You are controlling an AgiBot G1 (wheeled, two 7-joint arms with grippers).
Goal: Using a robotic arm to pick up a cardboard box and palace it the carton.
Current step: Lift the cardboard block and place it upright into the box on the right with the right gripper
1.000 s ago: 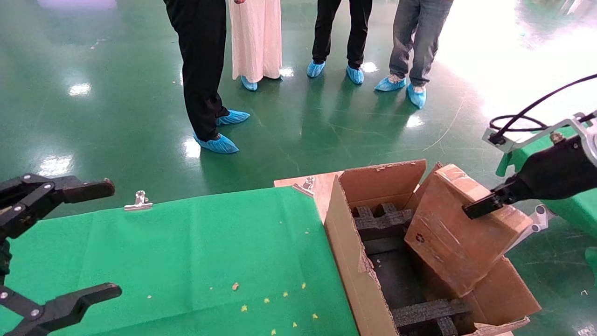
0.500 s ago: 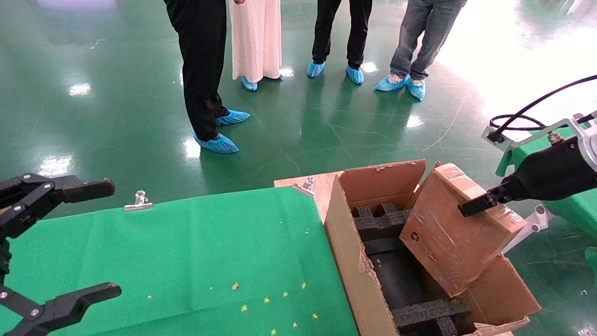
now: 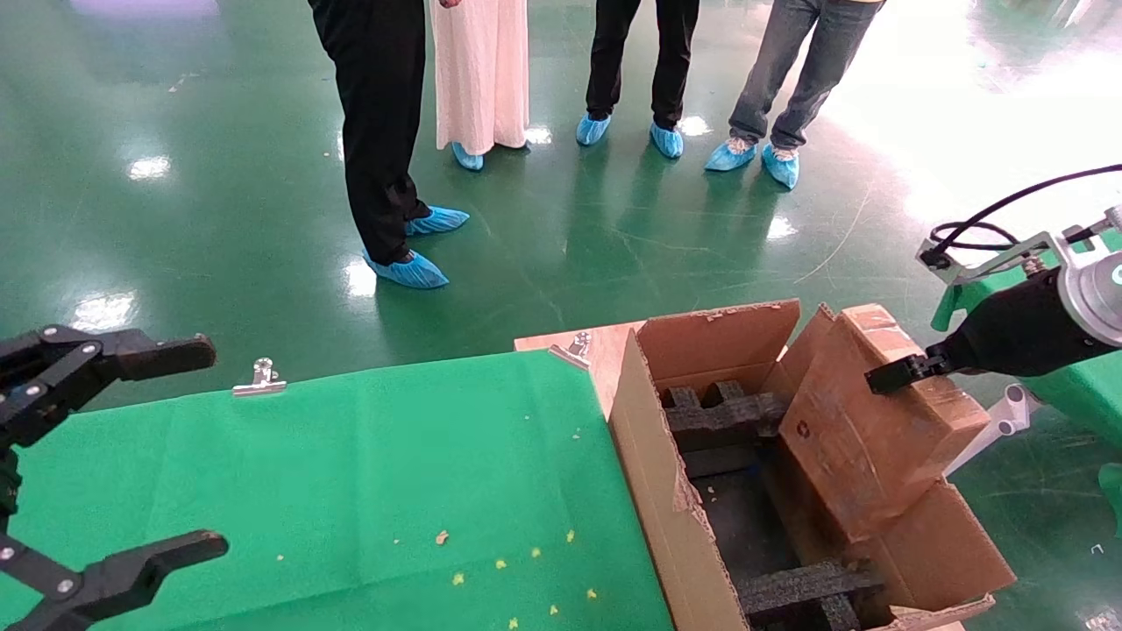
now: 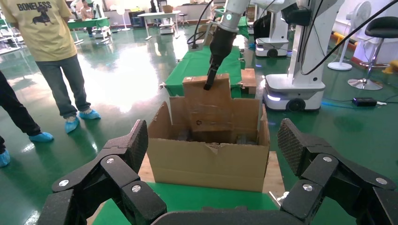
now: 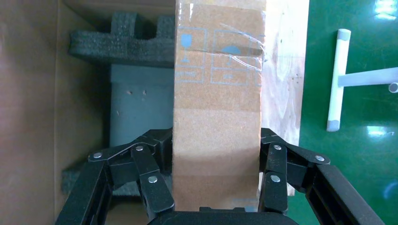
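The small brown cardboard box (image 3: 863,438) is tilted steeply, its lower end inside the right side of the big open carton (image 3: 653,473). My right gripper (image 3: 892,375) is shut on the box's upper end; in the right wrist view the fingers (image 5: 155,183) press both faces of the box (image 5: 217,103). Black foam blocks (image 3: 719,416) and a dark floor lie inside the carton. My left gripper (image 3: 105,456) hangs open and empty over the green table at the near left. The left wrist view faces the carton (image 4: 206,164), with the box (image 4: 206,101) standing in it.
The carton stands at the right end of the green-covered table (image 3: 368,473), on a wooden board (image 3: 596,350). Metal clips (image 3: 261,377) hold the cloth's far edge. Several people in blue shoe covers (image 3: 412,270) stand on the green floor beyond. A white pipe frame (image 3: 1008,416) lies right of the carton.
The right gripper has turned the box more upright and lowered its bottom end deeper into the carton. The left arm has not moved. One person at the back has shifted their feet.
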